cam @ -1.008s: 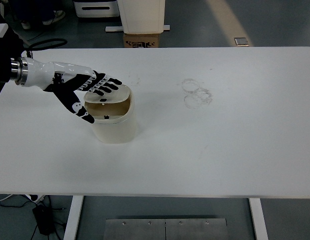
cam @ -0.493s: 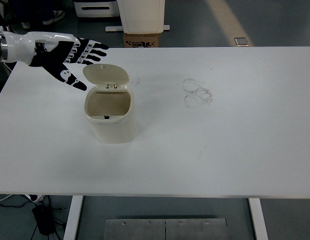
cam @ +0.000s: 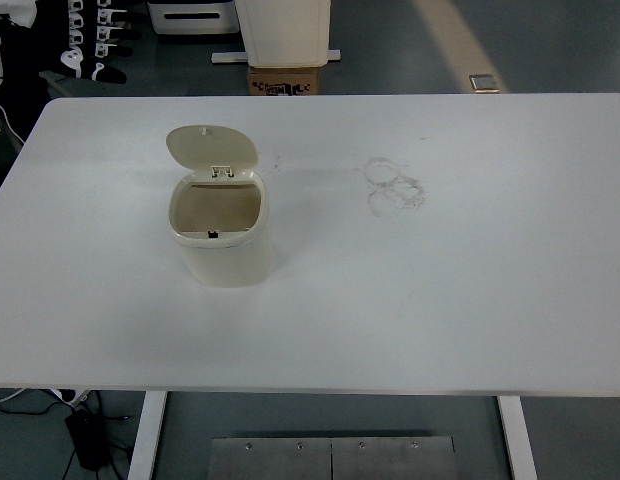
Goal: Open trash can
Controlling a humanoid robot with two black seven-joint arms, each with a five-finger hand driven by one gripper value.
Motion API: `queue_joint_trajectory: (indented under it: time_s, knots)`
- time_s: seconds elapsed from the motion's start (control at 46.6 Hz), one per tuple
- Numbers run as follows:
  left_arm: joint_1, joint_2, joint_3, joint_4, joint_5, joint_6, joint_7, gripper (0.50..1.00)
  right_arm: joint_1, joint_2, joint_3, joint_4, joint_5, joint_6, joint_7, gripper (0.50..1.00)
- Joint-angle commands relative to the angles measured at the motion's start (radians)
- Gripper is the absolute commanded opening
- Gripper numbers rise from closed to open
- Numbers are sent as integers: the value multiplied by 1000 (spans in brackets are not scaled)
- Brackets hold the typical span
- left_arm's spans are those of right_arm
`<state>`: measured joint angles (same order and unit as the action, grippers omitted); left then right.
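Note:
A cream trash can (cam: 228, 258) stands on the white table (cam: 460, 300), left of centre. Its lid (cam: 212, 148) is swung up and back on the far hinge, and the inside of the can shows empty. My left hand (cam: 90, 35), black and white, is at the picture's top left corner, beyond the table's far edge and well away from the can. Its fingers are spread and hold nothing. The right arm does not show.
Faint ring smudges (cam: 392, 187) mark the table right of the can. Beyond the far edge stand a cardboard box (cam: 285, 80), a white bin (cam: 283, 30) and a white unit (cam: 193, 15). A small square object (cam: 482, 83) lies on the floor.
My left hand was at the can's top; the lid has since flipped up and back. The hand has drawn away up and to the left, off the table.

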<state>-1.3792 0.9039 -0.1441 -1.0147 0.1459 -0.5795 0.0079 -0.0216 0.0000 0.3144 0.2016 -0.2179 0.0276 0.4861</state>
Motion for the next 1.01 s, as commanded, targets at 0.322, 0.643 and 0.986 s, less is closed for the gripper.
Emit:
queue_joint_trajectory:
  time_s: [0.322,0.643,0.986]
  knots:
    - [138,-45,-2,229,-256,81,-141,1000,-1,0,0,1,0,0,0,991]
    - [325,-109,-107,415,-407,82,-172,1000,-5,0,0,1,0,0,-1,991]
    - [574,-169,-373,479,-421,81,-175,1000,-15,0,-2,1,0,0,-1,991]
